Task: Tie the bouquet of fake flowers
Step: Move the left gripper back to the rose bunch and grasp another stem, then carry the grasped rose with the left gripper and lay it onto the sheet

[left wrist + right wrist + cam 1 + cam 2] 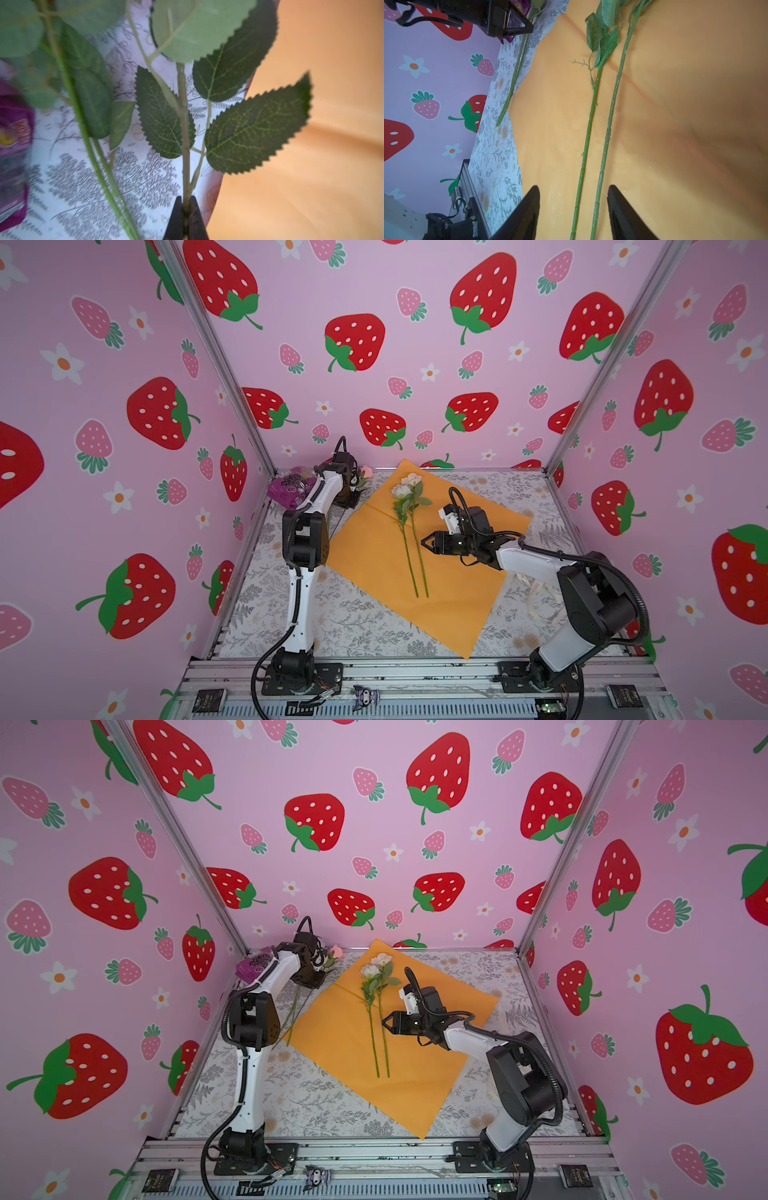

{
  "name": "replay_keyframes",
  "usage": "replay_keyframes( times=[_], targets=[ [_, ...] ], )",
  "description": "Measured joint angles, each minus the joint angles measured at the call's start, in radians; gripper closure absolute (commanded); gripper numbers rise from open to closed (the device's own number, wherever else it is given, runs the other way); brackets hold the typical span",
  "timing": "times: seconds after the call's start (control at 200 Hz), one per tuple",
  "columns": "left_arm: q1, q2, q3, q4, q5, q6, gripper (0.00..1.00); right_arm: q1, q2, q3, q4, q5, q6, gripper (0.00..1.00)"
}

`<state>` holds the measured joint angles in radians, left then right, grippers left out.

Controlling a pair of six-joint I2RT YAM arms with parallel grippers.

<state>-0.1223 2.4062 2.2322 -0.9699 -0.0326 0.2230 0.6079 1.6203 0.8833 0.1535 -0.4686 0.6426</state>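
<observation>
A robotics lab test cell is indicated rather than a lived-in room. A small tabletop covered in a floral-print sheet is enclosed on three sides by strawberry-print backdrop panels, which are held in bare aluminium posts. A left robot arm and a right robot arm are bolted to slotted aluminium rails along the front edge.
</observation>
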Motion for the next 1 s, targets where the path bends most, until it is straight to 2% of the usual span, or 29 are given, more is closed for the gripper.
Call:
replay_keyframes(
  times=[0.105,0.305,0.47,0.575,0.705,0.886,1.001],
  targets=[
    [0.029,-0.117,-0.048,-0.018,0.08,-0.03,1.0,0.0,-0.048,-0.031,0.0,0.006,0.002,0.44],
    [0.11,-0.292,-0.145,-0.089,0.308,-0.106,1.0,0.001,-0.134,-0.097,0.002,0.027,0.013,0.44],
    [0.134,-0.33,-0.284,-0.103,0.481,-0.213,1.0,0.001,-0.184,-0.127,-0.021,0.071,0.015,0.44],
    [0.121,-0.346,-0.389,-0.045,0.594,-0.333,1.0,0.0,-0.219,-0.129,-0.053,0.129,0.014,0.44],
    [0.05,-0.394,-0.489,0.09,0.645,-0.499,1.0,-0.026,-0.27,-0.133,-0.097,0.203,0.015,0.44],
    [-0.167,-0.403,-0.499,0.311,0.629,-0.719,1.0,-0.136,-0.294,-0.157,-0.13,0.23,0.018,0.44],
    [-0.294,-0.323,-0.43,0.373,0.596,-0.809,1.0,-0.19,-0.307,-0.171,-0.159,0.228,0.014,0.44]
  ],
)
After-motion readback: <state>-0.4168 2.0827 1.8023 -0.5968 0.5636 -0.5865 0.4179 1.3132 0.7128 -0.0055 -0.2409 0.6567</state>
